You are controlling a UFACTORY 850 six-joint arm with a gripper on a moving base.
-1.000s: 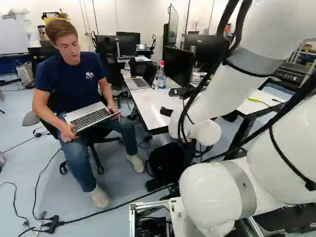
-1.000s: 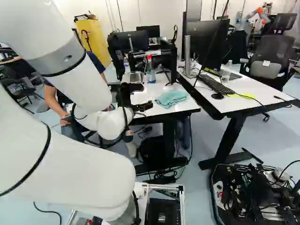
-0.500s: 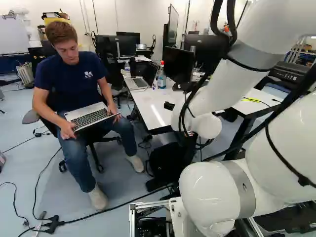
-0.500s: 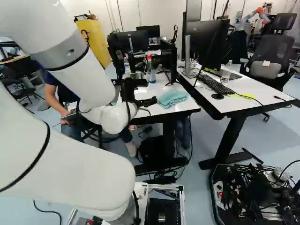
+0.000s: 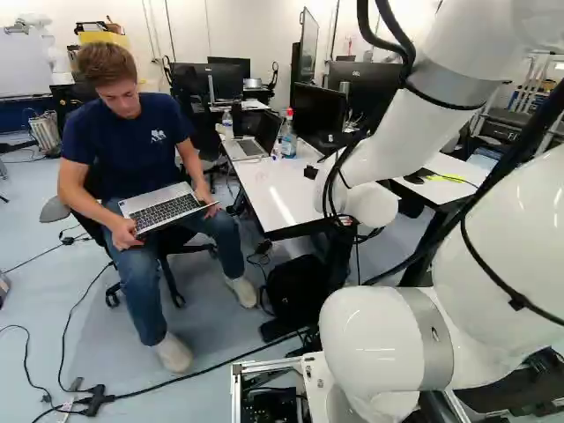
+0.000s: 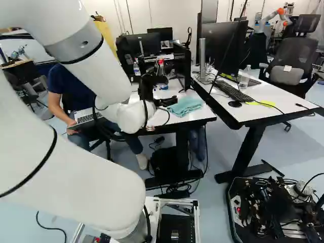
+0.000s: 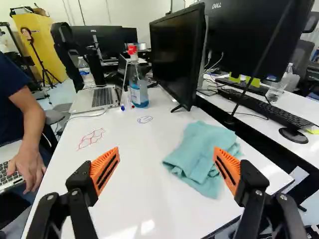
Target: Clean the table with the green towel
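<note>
Glossy white tabletop [image 7: 134,174], red scribble [image 7: 91,139] and blue scribble [image 7: 145,119]; black monitor [image 7: 177,55] standing on it, yellow cabinet [image 7: 45,50] beyond. Green towel [image 7: 199,149], rumpled, folded, lies ahead of the gripper [image 6: 173,101]. Fingers [image 7: 77,181] wide apart, orange pads [image 7: 102,172] ridged. Clear bottle [image 7: 138,85], red top, holds blue liquid.

Bright, even light leaves glare on the white tabletop [image 7: 134,174].
</note>
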